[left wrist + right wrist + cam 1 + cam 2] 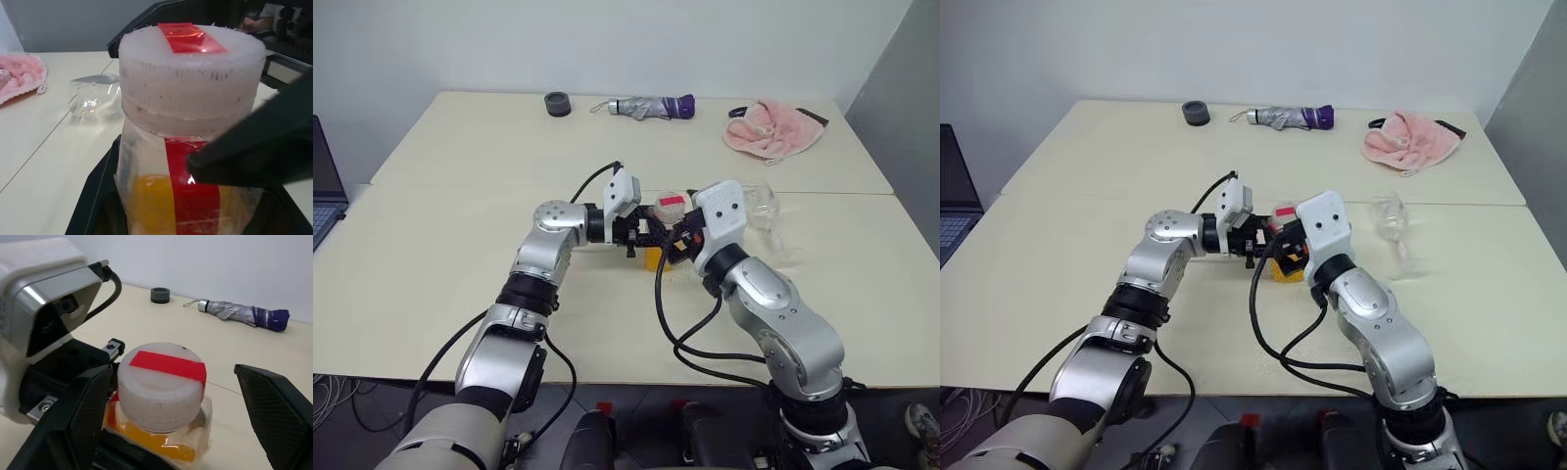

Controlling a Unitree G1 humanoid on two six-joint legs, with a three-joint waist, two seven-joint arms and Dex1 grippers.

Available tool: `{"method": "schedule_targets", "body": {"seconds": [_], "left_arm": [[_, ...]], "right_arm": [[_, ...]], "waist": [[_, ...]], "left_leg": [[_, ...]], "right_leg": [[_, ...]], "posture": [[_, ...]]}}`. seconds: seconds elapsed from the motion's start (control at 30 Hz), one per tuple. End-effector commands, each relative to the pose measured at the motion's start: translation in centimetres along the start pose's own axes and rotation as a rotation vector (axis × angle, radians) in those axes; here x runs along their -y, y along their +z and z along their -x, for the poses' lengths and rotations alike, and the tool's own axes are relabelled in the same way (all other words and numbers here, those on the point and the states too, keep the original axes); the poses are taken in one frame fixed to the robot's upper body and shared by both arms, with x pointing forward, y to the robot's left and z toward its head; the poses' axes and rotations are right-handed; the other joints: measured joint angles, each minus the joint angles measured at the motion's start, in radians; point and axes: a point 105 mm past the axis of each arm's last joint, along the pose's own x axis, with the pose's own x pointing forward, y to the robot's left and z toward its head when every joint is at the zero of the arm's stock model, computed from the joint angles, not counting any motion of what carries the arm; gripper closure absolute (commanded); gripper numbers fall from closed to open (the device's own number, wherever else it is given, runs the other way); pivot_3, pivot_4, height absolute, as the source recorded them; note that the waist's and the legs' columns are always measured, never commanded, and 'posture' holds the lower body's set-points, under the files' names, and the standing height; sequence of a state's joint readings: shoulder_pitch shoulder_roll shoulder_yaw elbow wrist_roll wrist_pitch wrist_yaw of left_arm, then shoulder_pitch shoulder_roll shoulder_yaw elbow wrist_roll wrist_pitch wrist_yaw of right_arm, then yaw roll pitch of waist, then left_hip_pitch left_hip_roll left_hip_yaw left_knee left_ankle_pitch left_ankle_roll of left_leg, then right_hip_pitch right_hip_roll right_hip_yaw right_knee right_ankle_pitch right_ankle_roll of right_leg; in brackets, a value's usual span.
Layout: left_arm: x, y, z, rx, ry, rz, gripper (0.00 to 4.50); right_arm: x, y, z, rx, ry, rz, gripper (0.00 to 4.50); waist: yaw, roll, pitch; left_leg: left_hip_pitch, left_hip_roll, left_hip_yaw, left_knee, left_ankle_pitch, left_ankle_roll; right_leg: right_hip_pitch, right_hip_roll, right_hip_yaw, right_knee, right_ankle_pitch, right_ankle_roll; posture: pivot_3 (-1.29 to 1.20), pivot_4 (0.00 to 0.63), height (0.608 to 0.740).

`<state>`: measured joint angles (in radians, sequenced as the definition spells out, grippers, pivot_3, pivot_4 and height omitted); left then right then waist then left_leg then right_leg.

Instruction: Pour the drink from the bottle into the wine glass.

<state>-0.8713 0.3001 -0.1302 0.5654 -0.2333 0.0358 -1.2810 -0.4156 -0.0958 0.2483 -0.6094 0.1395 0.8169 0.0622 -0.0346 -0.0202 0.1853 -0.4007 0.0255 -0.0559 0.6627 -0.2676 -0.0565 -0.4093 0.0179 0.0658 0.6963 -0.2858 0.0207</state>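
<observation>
Orange drink stayed low inside bottle, held upright near middle of desk, well away from every edge. Gripped by left gripper, fingers narrow, tight on bottle sides. Cap on bottle, whitish with red strip over it. Stood wide, fingers of right gripper, one each side of cap, not yet touching it as far as could be judged.

Step in hand, probably: opening bottle before any pouring. Next move would need closing right fingers on cap and twisting, with bottle kept steady by left.

Lay on its side, glass, toward right edge; would need standing up first.

Cream desk, seam across it. Along far edge: dark ring, folded umbrella, pink cloth. Laptop at left edge. Plain pale wall behind.
</observation>
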Motion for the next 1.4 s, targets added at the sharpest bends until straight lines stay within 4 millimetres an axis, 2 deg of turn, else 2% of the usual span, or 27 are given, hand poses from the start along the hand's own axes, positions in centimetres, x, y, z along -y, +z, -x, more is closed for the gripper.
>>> {"method": "schedule_targets", "body": {"seconds": [0.03,0.1,0.23,0.43,0.53,0.57,0.6,0.67,0.73,0.83,0.93,1.03,1.17,1.23,1.3,1.4], "left_arm": [[-0.2,1.8,-0.4,0.036,-0.013,-0.065,2.65],[-0.2,1.7,-0.4,0.037,-0.011,-0.065,2.65],[-0.2,1.7,-0.3,0.038,-0.006,-0.064,2.65],[-0.2,1.8,-0.2,0.04,-0.005,-0.059,2.65],[-0.1,1.9,0.0,0.04,-0.012,-0.054,2.65],[-0.1,2.0,0.1,0.04,-0.016,-0.053,2.65],[0.0,2.1,0.3,0.038,-0.029,-0.052,2.65],[0.1,2.2,0.7,0.034,-0.048,-0.051,2.65],[0.3,2.4,0.9,0.026,-0.075,-0.06,2.66],[0.5,2.6,1.2,0.02,-0.092,-0.065,2.66],[0.6,2.6,1.3,0.022,-0.085,-0.063,2.67],[0.7,2.5,1.5,0.024,-0.076,-0.057,2.67],[0.8,2.5,1.6,0.024,-0.064,-0.053,2.67],[0.7,2.5,1.7,0.023,-0.058,-0.052,2.67],[0.6,2.5,1.7,0.022,-0.048,-0.053,2.67],[0.5,2.4,1.8,0.022,-0.041,-0.051,2.68]], "right_arm": [[0.1,1.8,0.1,0.087,-0.007,0.005,0.64],[0.0,1.9,0.0,0.093,-0.005,0.008,1.16],[-0.3,1.9,-0.1,0.105,0.014,0.008,2.58],[-1.3,1.7,-0.1,0.114,0.085,-0.01,2.57],[-2.4,1.8,0.1,0.146,0.237,-0.009,2.57],[-2.8,1.9,0.3,0.16,0.319,-0.007,2.57],[-2.9,1.7,0.6,0.144,0.48,0.013,2.57],[-2.5,1.6,1.1,0.107,0.696,0.052,2.57],[-0.9,1.3,1.0,0.008,0.858,0.085,2.57],[0.5,1.3,0.9,-0.077,0.967,0.058,2.57],[1.1,0.9,0.8,-0.105,0.967,0.073,2.57],[1.3,1.3,0.7,-0.057,0.914,0.065,1.55],[1.1,1.8,1.8,-0.008,0.859,0.065,0.21],[0.9,2.3,2.5,0.022,0.821,0.061,0.16],[0.6,2.4,3.1,0.059,0.713,0.089,0.16],[0.2,2.1,3.2,0.085,0.561,0.129,0.16]], "waist": [[0.0,0.0,0.0],[0.0,0.0,0.0],[-0.001,0.0,0.0],[-0.001,0.0,0.0],[-0.001,0.0,0.0],[-0.001,0.0,0.0],[-0.001,0.0,0.0],[-0.001,0.0,0.0],[-0.002,0.001,0.001],[-0.004,0.001,0.001],[-0.004,0.001,0.001],[-0.007,0.001,0.001],[-0.003,0.001,0.001],[0.001,0.001,0.001],[0.003,0.001,0.001],[0.003,0.001,0.001]], "left_leg": [[0.0,0.0,0.0,0.0,0.0,0.0],[0.0,0.0,0.0,0.0,0.0,0.0],[0.0,0.0,0.0,0.0,0.0,0.0],[0.0,0.0,0.0,0.0,0.0,0.0],[0.0,0.0,0.0,0.0,0.0,0.0],[0.0,0.0,0.0,0.0,0.0,0.0],[0.0,0.0,0.0,0.0,0.0,0.0],[0.0,-0.001,0.001,0.001,0.0,0.0],[0.001,-0.001,0.001,0.001,0.0,0.0],[0.002,0.0,0.0,0.0,0.0,0.001],[0.001,0.001,-0.002,-0.001,0.0,0.001],[0.0,0.001,-0.001,-0.001,0.0,0.001],[0.0,0.0,-0.001,0.0,0.0,0.001],[0.0,0.001,-0.001,0.0,0.0,0.001],[-0.001,0.0,-0.001,0.001,0.0,0.001],[0.0,0.0,-0.001,0.0,0.0,0.001]], "right_leg": [[0.0,0.0,0.0,0.0,0.0,0.0],[0.0,0.0,0.0,0.0,0.0,0.0],[0.0,0.0,0.0,0.0,0.0,0.0],[0.0,0.0,0.0,0.0,0.0,0.0],[0.0,0.0,0.0,0.0,0.0,0.0],[0.0,0.0,0.0,0.0,0.0,0.0],[0.0,0.0,0.0,0.0,0.0,0.0],[0.0,0.0,0.0,0.0,0.0,0.0],[0.001,0.0,-0.001,0.0,0.0,0.0],[0.002,0.001,-0.001,0.0,0.0,0.0],[0.002,0.001,-0.003,0.0,-0.001,-0.001],[0.0,0.0,-0.002,0.0,-0.001,-0.001],[0.0,-0.001,-0.002,0.001,-0.001,-0.001],[0.001,-0.002,-0.002,0.001,-0.001,-0.001],[0.001,-0.002,-0.002,0.001,-0.001,-0.001],[0.001,-0.002,-0.002,0.0,-0.001,-0.001]], "posture": [[0.0,0.15,0.74],[0.0,0.15,0.74],[0.0,0.15,0.74],[0.0,0.15,0.74],[0.0,0.15,0.74],[0.0,0.15,0.74],[0.0,0.15,0.74],[0.0,0.15,0.74],[0.0,0.15,0.74],[0.0,0.15,0.74],[0.0,0.15,0.74],[0.0,0.15,0.74],[0.0,0.15,0.74],[0.0,0.15,0.74],[0.0,0.15,0.74],[0.0,0.15,0.74]]}}
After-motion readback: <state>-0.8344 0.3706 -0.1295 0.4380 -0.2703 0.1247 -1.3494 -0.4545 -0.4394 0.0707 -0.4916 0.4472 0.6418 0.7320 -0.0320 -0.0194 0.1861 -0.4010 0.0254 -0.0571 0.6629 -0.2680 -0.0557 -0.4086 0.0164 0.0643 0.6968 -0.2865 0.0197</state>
